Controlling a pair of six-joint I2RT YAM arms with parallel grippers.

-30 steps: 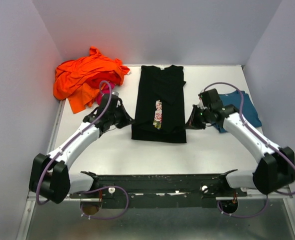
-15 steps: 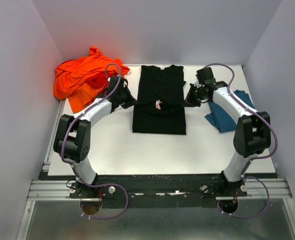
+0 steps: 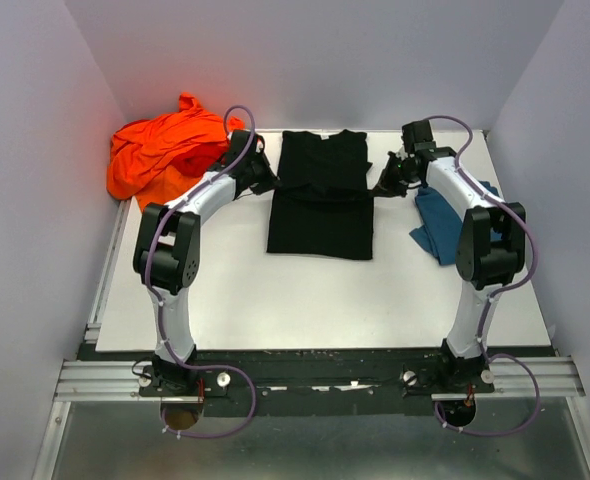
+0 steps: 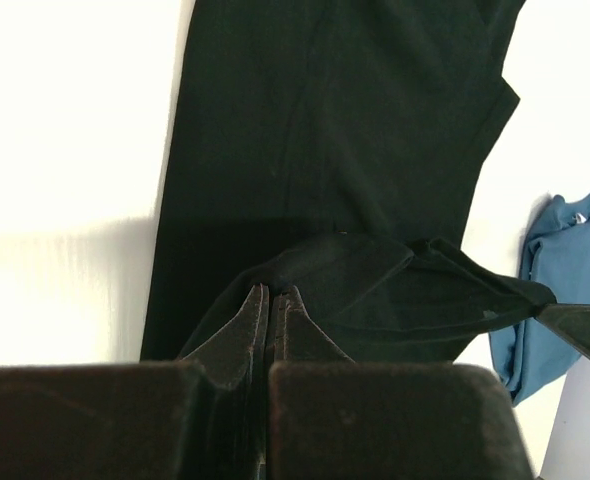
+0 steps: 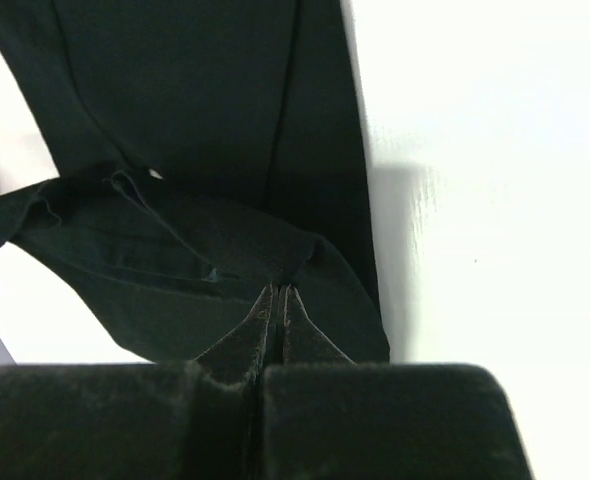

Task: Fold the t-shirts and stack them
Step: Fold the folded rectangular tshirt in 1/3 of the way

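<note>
From overhead my left jaws and right jaws are small dark shapes lost against the black tee (image 3: 320, 215), and that view alone does not show how they stand. The wrist cameras do: both pairs are closed to a hairline slit, each pinching an edge of that tee. The left jaws grip at the tee's 9 o'clock edge and the right jaws at its 3 o'clock edge. A raised fold of cloth stretches between them, and I cannot make out what it covers underneath. The tee itself lies flat on the white desk (image 3: 305, 300), in the middle toward 12 o'clock, with its collar at the far edge. The overhead view shows the orange tee (image 3: 160, 155), crumpled at 10 o'clock with my left arm (image 3: 200, 200) crossing its near corner. The teal-blue tee (image 3: 437, 230) sits at 2 o'clock, partly under my right arm (image 3: 455, 185). In the left wrist view it is a strip cut off by the frame edge, and the right wrist view does not reach it.
</note>
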